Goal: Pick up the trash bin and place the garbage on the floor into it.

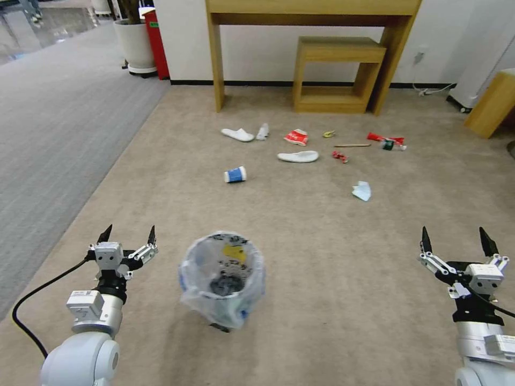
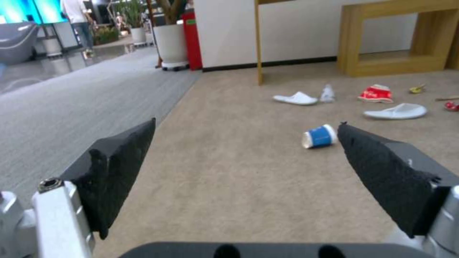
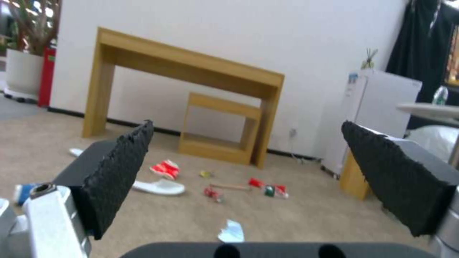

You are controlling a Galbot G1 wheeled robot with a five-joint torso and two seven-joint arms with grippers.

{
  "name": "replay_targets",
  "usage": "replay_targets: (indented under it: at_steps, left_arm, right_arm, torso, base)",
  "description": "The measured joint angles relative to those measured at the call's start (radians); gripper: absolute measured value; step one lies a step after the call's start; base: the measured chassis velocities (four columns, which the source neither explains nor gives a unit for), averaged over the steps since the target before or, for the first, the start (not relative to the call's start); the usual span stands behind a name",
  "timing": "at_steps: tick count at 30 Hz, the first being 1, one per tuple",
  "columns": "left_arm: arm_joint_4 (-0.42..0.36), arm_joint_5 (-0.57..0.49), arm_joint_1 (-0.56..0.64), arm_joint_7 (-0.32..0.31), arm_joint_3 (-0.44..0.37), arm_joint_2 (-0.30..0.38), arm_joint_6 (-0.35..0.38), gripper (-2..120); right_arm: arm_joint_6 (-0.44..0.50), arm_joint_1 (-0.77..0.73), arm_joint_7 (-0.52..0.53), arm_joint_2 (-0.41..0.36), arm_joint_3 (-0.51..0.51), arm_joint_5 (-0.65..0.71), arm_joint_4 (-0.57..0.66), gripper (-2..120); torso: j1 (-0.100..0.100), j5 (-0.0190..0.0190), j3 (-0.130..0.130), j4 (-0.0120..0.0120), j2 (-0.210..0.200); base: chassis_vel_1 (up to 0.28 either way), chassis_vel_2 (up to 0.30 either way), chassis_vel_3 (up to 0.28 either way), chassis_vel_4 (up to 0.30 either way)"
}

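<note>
Left gripper (image 1: 127, 234) and right gripper (image 1: 457, 239) hover apart beside the trash bin (image 1: 222, 279), its print unreadable.

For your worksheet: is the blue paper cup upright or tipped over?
Tipped over: the paper cup lies on its side on the floor, white rim facing sideways.

The floor (image 1: 343, 252) carries the trash bin (image 1: 222, 279) and garbage (image 1: 298, 156) (scattered beyond).
</note>
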Motion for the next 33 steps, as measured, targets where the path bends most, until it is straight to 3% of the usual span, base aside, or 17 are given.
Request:
replay_targets:
  at_steps: [9,18,21,22,24,26,32,33]
  left_arm:
    - [0.015,0.004,-0.004,0.0,0.04,0.029,0.004,100]
    - [-0.01,-0.15,-0.038,-0.048,0.137,0.123,0.08,100]
    - [-0.028,-0.303,-0.085,-0.119,0.22,0.172,0.167,100]
    - [-0.028,-0.303,-0.085,-0.119,0.22,0.172,0.167,100]
    - [-0.029,-0.432,-0.139,-0.214,0.278,0.199,0.254,100]
    - [-0.027,-0.456,-0.151,-0.233,0.289,0.204,0.271,100]
    - [0.014,-0.673,-0.277,-0.421,0.352,0.225,0.493,100]
    - [0.014,-0.673,-0.277,-0.421,0.352,0.225,0.493,100]
  right_arm:
    - [0.007,0.014,-0.003,-0.002,-0.006,-0.002,-0.016,100]
    - [0.013,0.02,-0.012,-0.006,-0.015,-0.008,-0.03,100]
    - [0.018,0.023,-0.018,-0.007,-0.021,-0.014,-0.037,100]
    - [0.018,0.023,-0.018,-0.007,-0.021,-0.014,-0.037,100]
    - [0.024,0.029,-0.019,-0.008,-0.028,-0.019,-0.047,100]
    - [0.025,0.031,-0.019,-0.008,-0.03,-0.02,-0.05,100]
    - [0.028,0.037,-0.02,-0.011,-0.038,-0.024,-0.07,100]
    - [0.028,0.037,-0.02,-0.011,-0.038,-0.024,-0.07,100]
  torso:
    - [0.0,0.0011,0.0,-0.0001,0.0]
    - [0.0,0.0009,0.0,0.0,0.0]
    - [0.0,0.0009,0.0,-0.0001,0.0]
    - [0.0,0.0009,0.0,-0.0001,0.0]
    - [0.0,0.0009,0.0,-0.0001,0.0]
    - [0.0,0.0009,0.0,-0.0002,0.0]
    - [0.0,0.0009,0.0,-0.0001,0.0]
    - [0.0,0.0009,0.0,-0.0001,0.0]
  base:
    - [0.048,0.034,-0.033,-0.039]
    - [0.0,0.0,0.0,0.0]
    - [0.0,0.0,0.0,0.0]
    - [0.0,0.0,0.0,0.0]
    - [0.0,0.0,0.0,0.0]
    - [0.0,0.0,0.0,0.0]
    - [0.0,0.0,0.0,0.0]
    - [0.0,0.0,0.0,0.0]
